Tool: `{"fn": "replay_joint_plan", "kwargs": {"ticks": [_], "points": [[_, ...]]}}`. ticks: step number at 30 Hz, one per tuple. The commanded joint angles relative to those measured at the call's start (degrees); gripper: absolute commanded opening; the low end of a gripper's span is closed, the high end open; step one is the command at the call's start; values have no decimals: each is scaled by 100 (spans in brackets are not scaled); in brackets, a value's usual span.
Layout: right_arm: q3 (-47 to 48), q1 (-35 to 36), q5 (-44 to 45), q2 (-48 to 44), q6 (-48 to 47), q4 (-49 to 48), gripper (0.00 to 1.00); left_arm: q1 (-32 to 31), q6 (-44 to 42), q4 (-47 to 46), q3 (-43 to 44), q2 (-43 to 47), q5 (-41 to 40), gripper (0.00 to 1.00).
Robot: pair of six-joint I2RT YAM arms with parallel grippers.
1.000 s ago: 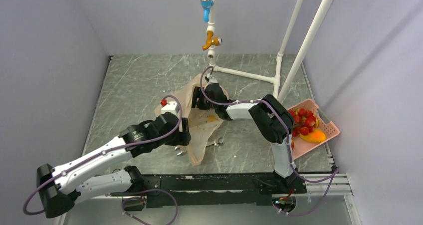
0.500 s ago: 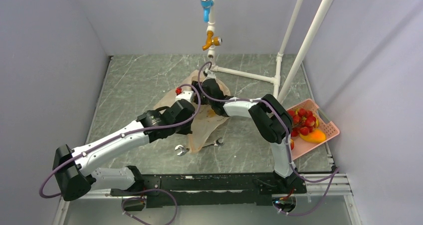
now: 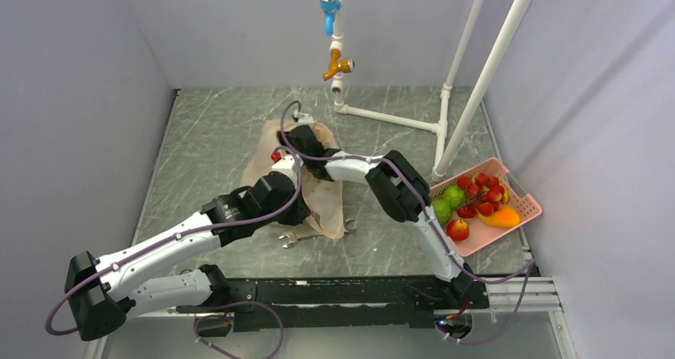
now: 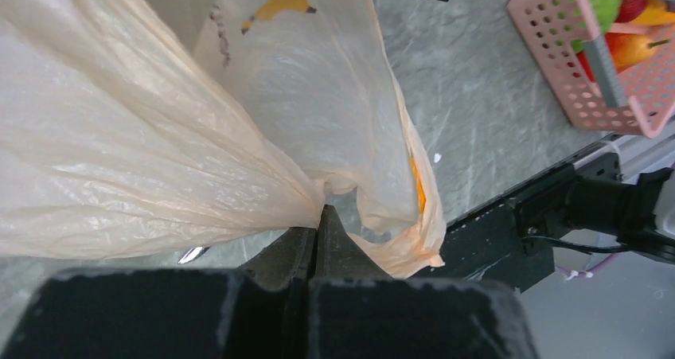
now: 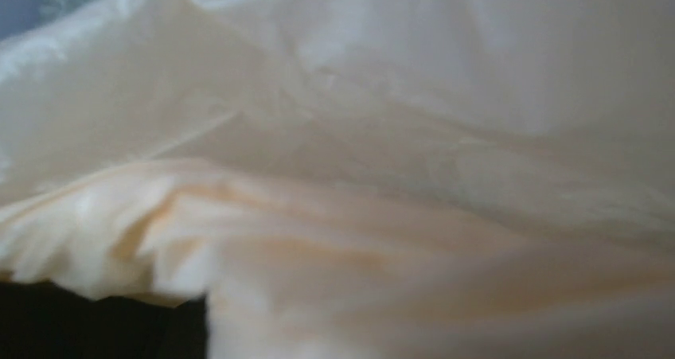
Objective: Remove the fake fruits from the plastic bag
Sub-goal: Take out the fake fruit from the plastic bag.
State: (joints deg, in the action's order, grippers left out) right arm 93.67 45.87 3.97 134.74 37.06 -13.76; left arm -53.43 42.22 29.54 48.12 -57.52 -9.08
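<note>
L gripper (image 4: 322,216) pinched tight on a fold of the plastic bag (image 3: 322,204), mid-table; contents not visible. Yellow banana print (image 4: 275,7) on the bag, dark marks beside it unreadable. R gripper (image 3: 294,140) at bag's 12 o'clock, buried in film, width can't tell. Pink basket (image 3: 527,209) at 3 o'clock holds fake fruits (image 3: 477,196): red, green, yellow-orange.

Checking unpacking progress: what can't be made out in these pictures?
Plastic bag contents: every view, its crinkled film covers them.
Right gripper: right wrist view shows only blurred bag film, fingers hidden.
Pink basket: left wrist view, cut by the edge.
</note>
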Motion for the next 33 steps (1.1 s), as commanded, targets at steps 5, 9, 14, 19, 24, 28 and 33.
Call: {"fn": "replay_joint_plan", "kwargs": {"ticks": [5,9,14,19,24,28,33], "points": [[1670,835,1845,1017,-1068,2251,68,-2,635,341,-530,894,-422,0],[1326,905,1789,1029,-1153,2019,45,-1,937,644,-864,1583,-802,0],[735,827,1414,494,-1356,1495,14,-1,1197,1131,-1020,1729,-1007,0],[-183,534,701,-749,-1312,783,0,-3,1524,1808,-1015,1327,-1334,0],[-1315,187,39,-1884,-1058,149,0,-2,1656,1917,-1091,1077,-1543,0],[-1847,107,-228,-2303,-1054,21,0,-2,1577,1757,-1095,992,-1584,0],[-2274,107,-445,-2606,-1014,-160,0,-2,1488,1632,-1043,844,-1517,0]]}}
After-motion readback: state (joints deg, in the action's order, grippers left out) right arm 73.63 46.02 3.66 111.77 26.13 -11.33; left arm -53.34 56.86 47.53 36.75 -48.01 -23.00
